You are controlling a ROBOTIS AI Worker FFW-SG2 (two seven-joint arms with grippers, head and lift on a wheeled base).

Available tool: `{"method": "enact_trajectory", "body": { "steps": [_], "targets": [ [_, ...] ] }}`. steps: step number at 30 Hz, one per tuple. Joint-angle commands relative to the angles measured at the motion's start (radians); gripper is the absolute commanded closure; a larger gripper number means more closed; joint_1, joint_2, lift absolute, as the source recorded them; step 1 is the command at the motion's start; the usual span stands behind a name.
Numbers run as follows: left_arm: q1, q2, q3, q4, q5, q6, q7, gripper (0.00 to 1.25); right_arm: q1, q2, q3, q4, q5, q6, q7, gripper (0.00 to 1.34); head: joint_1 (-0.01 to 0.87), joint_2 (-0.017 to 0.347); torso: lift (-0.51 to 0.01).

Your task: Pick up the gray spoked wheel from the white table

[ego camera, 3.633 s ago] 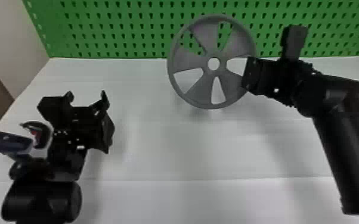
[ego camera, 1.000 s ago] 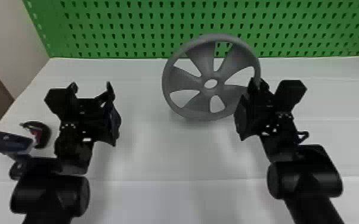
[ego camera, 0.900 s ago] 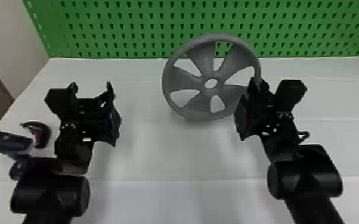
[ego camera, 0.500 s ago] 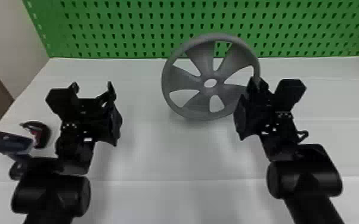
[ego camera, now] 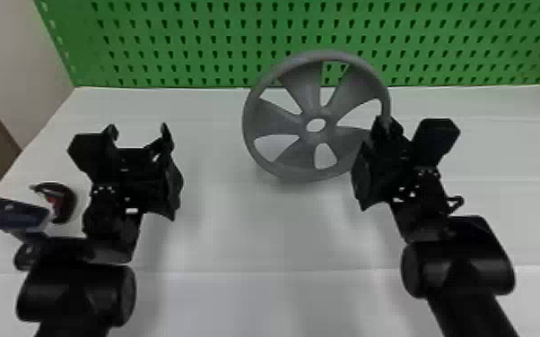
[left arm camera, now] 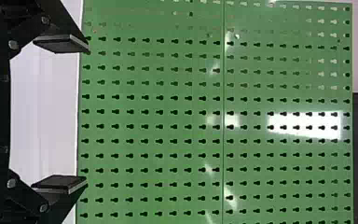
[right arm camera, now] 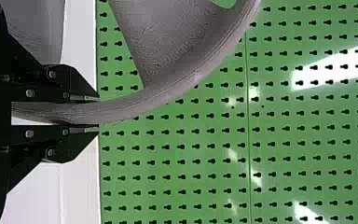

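Right gripper [ego camera: 386, 125] clenched, with the rim of the gray spoked wheel [ego camera: 282, 120] between its fingers. Wheel location: beyond and between the two arms, toward the robot's right, above the white table [ego camera: 260, 233] and partly in front of the green pegboard [ego camera: 193, 45]. Left gripper [ego camera: 138, 127] stands well apart from the wheel, at the robot's left, fingers spread and holding nothing.

Wheel appearance: matte gray, round outer rim, five broad spokes widening outward from a hub with an open center. It sits tilted, its face toward the head camera. Close up, fine parallel lines run along rim and spoke. Pegboard and table show through its openings.

Visibility: the gripped part of the rim is hidden behind black fingers in the head view. Right wrist view crops the wheel to a rim arc and part of its spokes; a gray area beside the gripper cannot be identified. Contact between lower rim and table cannot be determined. At far left, a dark blue object [ego camera: 9, 213] is cut off and blurred.
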Motion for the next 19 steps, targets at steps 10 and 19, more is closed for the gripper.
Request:
{"method": "enact_trajectory", "body": {
  "steps": [10,19],
  "targets": [
    [0.005,0.000,0.005,0.000,-0.003,0.003,0.000,0.27,-0.005,-0.003,0.008,0.000,-0.011,0.025,0.000,1.06,0.770,0.044,-0.098],
    [0.005,0.000,0.005,0.000,0.001,0.006,0.000,0.27,-0.003,-0.005,0.008,0.000,-0.012,0.030,0.000,1.06,0.770,0.044,-0.098]
  ]
}}
